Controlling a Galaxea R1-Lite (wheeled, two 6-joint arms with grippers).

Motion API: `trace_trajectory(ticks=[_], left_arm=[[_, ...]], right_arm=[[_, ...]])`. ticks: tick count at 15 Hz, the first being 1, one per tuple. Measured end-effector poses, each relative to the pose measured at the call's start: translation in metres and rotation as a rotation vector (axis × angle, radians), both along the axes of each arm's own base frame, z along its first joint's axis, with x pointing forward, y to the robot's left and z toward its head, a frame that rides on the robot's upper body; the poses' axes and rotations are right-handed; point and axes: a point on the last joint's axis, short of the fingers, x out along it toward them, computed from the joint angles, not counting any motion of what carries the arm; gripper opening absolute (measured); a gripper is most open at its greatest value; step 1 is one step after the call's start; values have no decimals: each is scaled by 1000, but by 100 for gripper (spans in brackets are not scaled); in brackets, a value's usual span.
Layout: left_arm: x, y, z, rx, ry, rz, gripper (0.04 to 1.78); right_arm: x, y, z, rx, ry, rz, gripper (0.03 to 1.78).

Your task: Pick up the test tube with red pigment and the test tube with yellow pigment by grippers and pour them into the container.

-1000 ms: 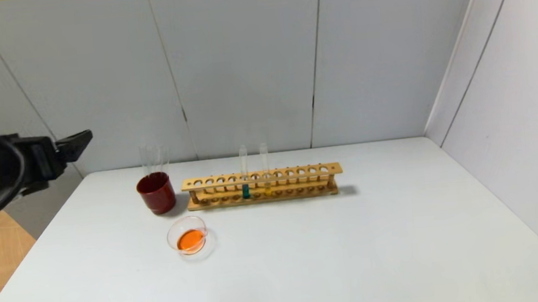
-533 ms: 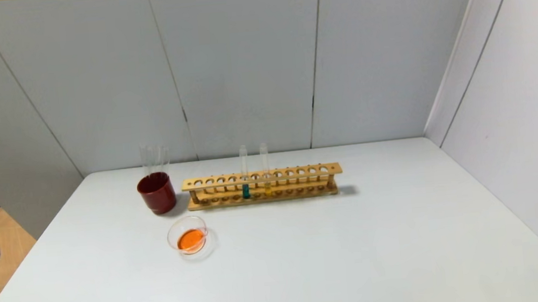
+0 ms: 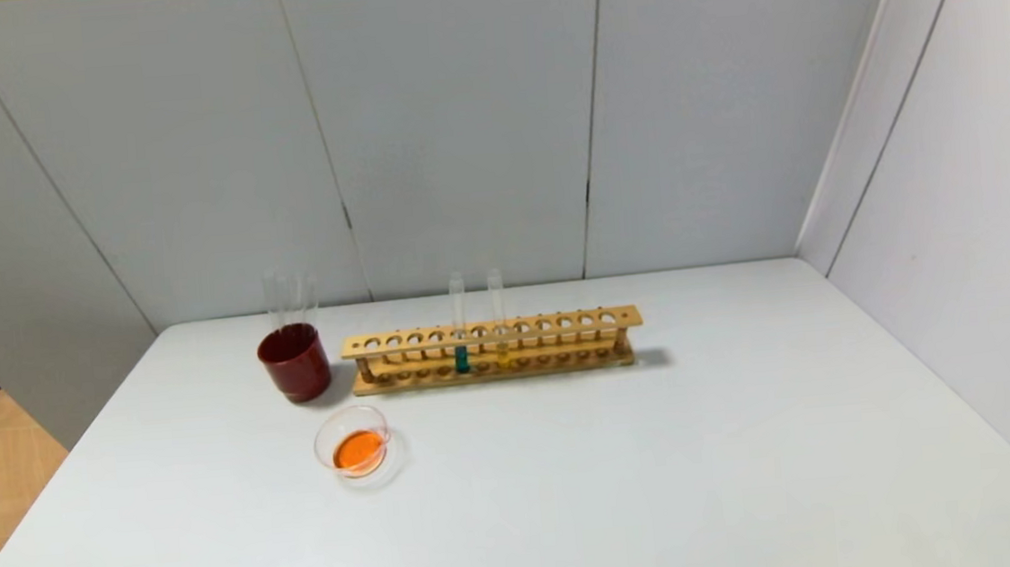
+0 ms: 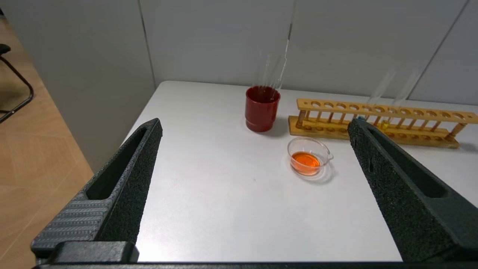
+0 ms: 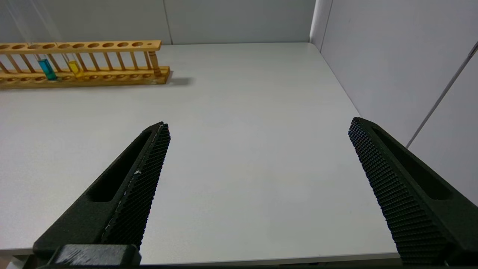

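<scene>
Shallow clear glass container [image 3: 352, 444] holds orange liquid on matte white worktop [image 3: 576, 494], near dark red cup [image 3: 294, 362]. Left gripper [image 4: 254, 149] and right gripper [image 5: 257, 149], textured black, gape wide, holding nothing.

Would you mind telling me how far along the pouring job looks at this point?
The container already holds orange liquid, and clear empty tubes stand in the red cup, so both pours look done. Nothing is in hand: the left gripper and right gripper have their jaws apart, back from the table. The rack holds teal and yellow tubes. Little seems left.
</scene>
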Motion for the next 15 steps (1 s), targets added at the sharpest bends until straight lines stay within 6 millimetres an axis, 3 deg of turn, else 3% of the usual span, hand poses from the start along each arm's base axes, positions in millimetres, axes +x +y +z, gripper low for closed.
trace_trajectory(ticks=[6,11,15], left_arm=[[6,-1,-78,69,50,-111,175],[6,-2,-89,43,77,-119,175],[4,-1,-94,137,160,-108,175]], right_arm=[[0,0,0,0,0,0,175],[0,0,0,0,0,0,175],[0,0,0,-5,1,1,175]])
